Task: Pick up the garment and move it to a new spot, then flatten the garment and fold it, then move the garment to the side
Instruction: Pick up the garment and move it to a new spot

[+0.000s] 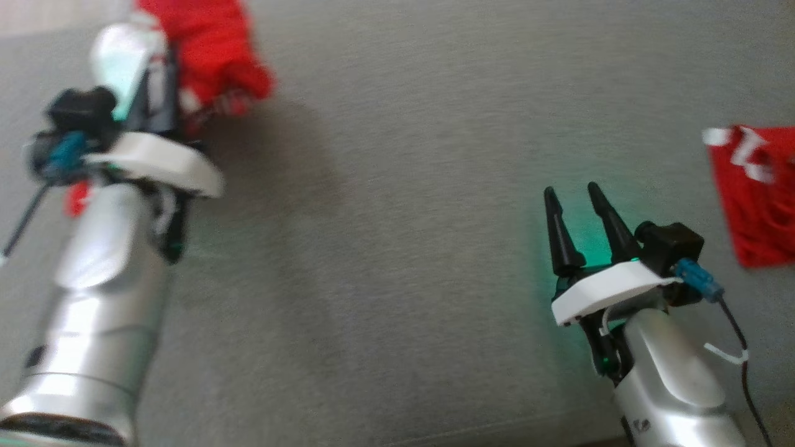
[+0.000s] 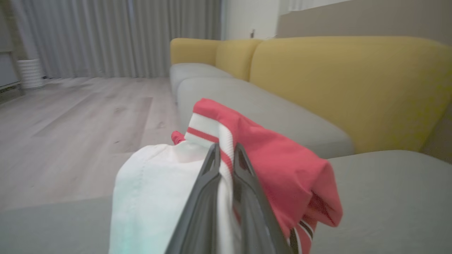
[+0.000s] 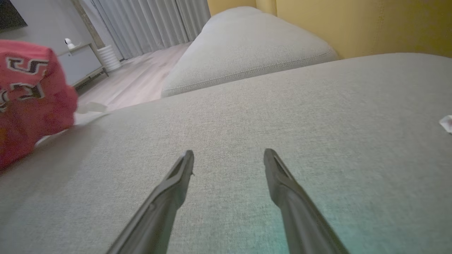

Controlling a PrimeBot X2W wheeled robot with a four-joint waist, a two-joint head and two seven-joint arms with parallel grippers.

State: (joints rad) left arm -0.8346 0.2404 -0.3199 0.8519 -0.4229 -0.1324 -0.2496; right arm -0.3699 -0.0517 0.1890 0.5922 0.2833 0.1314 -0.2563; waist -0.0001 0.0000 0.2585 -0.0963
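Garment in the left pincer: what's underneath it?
Grey sofa cushion shows beneath the garment, which the left pincer clamps. The patch straight below is covered by cloth, so whether the hanging end touches the cushion cannot be told.

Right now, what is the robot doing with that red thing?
The robot's left pincer is shut on a red and white garment, holding it bunched up above the grey sofa cushion. Its right pincer is open and empty, hovering over the cushion. Another red piece of clothing lies on the cushion off to the robot's right. The held garment is not flattened or folded yet.
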